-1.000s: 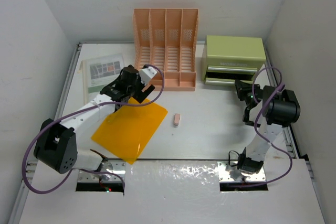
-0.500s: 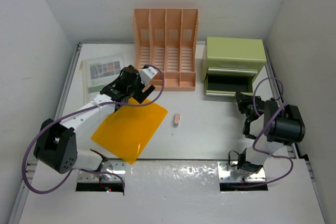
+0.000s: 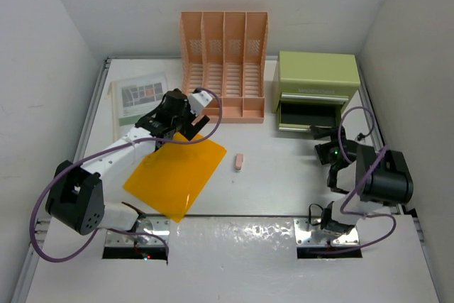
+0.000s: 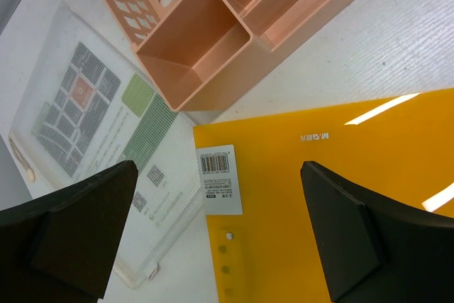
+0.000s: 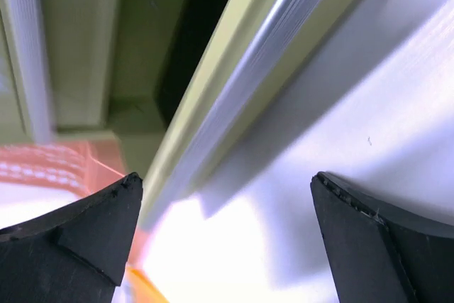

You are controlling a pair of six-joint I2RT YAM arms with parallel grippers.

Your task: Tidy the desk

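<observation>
The desk [image 3: 284, 175] is a white tabletop. An orange folder [image 3: 177, 175] lies at its near left. My left gripper [image 3: 172, 124] hovers open over the folder's far corner. In the left wrist view its fingers straddle the barcode label on the folder [image 4: 319, 175], and the left gripper [image 4: 218, 175] holds nothing. My right gripper [image 3: 323, 148] stands open just in front of the green drawer box [image 3: 316, 69], whose lower drawer [image 3: 308, 115] is pulled out. Seen from the right wrist, the right gripper [image 5: 227, 182] is empty and faces the blurred drawer front [image 5: 234, 83].
A peach slotted file rack [image 3: 224, 62] stands at the back centre. A clear sleeve with a printed sheet [image 3: 138, 97] lies at the back left, partly under the left arm. A small pink eraser [image 3: 239, 162] rests right of the folder. White walls enclose the desk.
The lower drawer has slid out of the green box. My right gripper then opened, let go of it and drew back toward the near edge. The left arm has not moved.
</observation>
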